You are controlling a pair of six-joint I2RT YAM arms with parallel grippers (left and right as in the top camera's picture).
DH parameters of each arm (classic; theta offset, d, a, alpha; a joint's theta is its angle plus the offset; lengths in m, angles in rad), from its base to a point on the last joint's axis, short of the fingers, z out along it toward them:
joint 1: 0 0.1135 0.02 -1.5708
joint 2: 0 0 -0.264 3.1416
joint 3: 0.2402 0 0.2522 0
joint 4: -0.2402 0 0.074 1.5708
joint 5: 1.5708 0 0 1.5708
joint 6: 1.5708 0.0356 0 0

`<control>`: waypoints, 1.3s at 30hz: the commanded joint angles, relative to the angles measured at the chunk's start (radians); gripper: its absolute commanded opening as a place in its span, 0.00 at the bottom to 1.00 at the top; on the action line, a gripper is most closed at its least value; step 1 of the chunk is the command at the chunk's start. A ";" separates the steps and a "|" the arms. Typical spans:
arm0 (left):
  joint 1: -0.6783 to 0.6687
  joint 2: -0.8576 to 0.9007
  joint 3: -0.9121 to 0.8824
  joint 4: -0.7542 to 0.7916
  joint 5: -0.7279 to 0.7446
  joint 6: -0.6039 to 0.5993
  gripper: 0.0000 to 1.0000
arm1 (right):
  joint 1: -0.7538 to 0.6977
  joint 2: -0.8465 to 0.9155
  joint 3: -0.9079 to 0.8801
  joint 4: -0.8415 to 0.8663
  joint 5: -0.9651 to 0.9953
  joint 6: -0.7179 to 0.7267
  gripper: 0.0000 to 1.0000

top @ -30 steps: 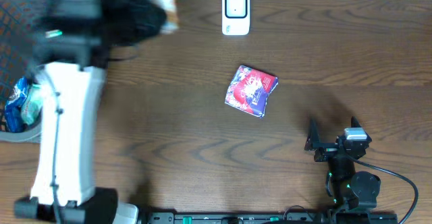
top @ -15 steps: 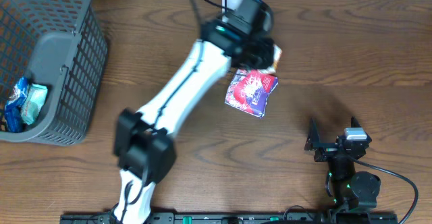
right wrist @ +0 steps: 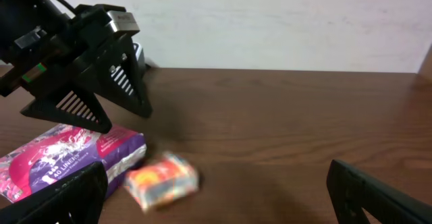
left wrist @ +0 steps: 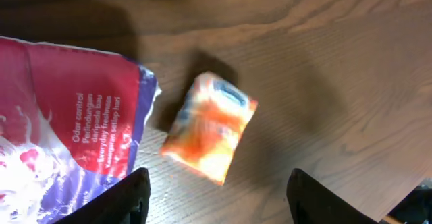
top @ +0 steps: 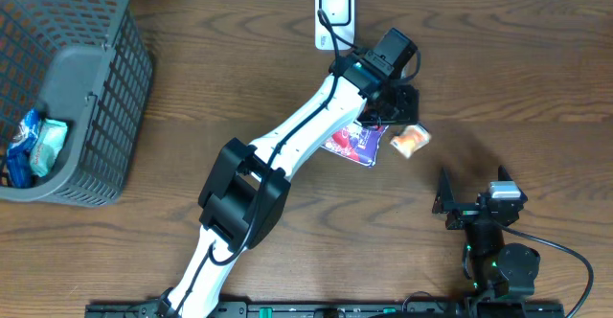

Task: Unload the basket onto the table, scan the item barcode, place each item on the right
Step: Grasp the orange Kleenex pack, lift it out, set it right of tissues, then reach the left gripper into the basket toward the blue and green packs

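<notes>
- Overhead: the left claw (top: 400, 115) has swung from the scanner (top: 335, 16) to centre-right and dropped the packet (top: 410, 141) beside the pouch (top: 352, 147). The right claw (top: 472, 189) sits lower right, apart.
- Left wrist: fingers apart, packet lying free mid-frame on the bench (left wrist: 337, 62).
- Right wrist: packet lower left, untouched.
- Likely the set-down after scanning; next, fetch another item from the basket (top: 115, 31), upper left.

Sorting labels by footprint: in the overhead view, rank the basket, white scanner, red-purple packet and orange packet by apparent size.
1. Basket
2. Red-purple packet, partly under the arm, so roughly level with the white scanner
3. Orange packet, the smallest
</notes>
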 commanded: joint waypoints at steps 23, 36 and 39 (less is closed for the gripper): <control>0.673 -0.610 0.008 -0.222 -0.357 0.188 0.64 | -0.002 -0.004 -0.002 -0.003 0.001 -0.008 0.99; 1.288 -0.539 0.006 -0.336 -0.436 0.230 0.37 | -0.002 -0.004 -0.002 -0.003 0.001 -0.008 0.99; 1.309 -0.472 0.005 -0.367 -0.436 0.286 0.38 | -0.002 -0.004 -0.002 -0.003 0.001 -0.008 0.99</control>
